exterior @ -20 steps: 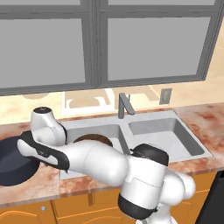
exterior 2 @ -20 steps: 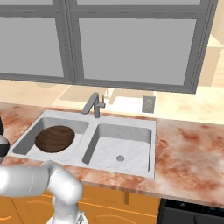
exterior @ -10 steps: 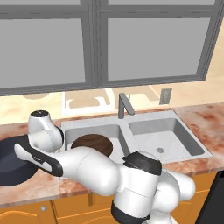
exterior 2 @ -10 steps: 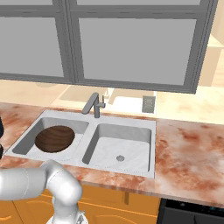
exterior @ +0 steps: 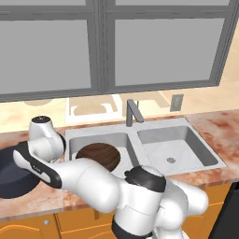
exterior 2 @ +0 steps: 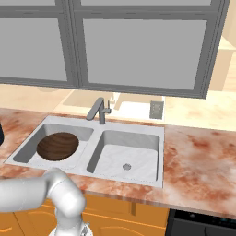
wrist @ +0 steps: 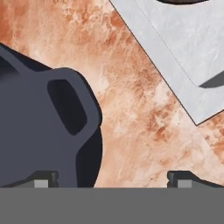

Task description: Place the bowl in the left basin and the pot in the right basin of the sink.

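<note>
- Marbled red-brown counter runs under grey glass-front cabinets in the left base view, with the light-grey sink set into it and an angular grey faucet at its back edge.
- The bowl, dark brown with a wood grain, already lies in the left basin, so half the task looks done.
- The pot, matte navy-black and round, sits on the counter near its left edge, just beside the sink. Over the last second the arm has swung further left, out over the pot; I judge it is lining up a grasp.
- From the right base view, the bowl rests flat in the left basin, while the right basin holds nothing but its round drain hole. The white arm has drawn lower and leftward in this view.
- In the hand view, the pot shows its smooth rim and a rounded loop handle with an oval slot. The sink has a hard corner at upper right.
- The gripper has its fingers spread wide with nothing held: one tip over the pot's rim, the other over bare counter.
</note>
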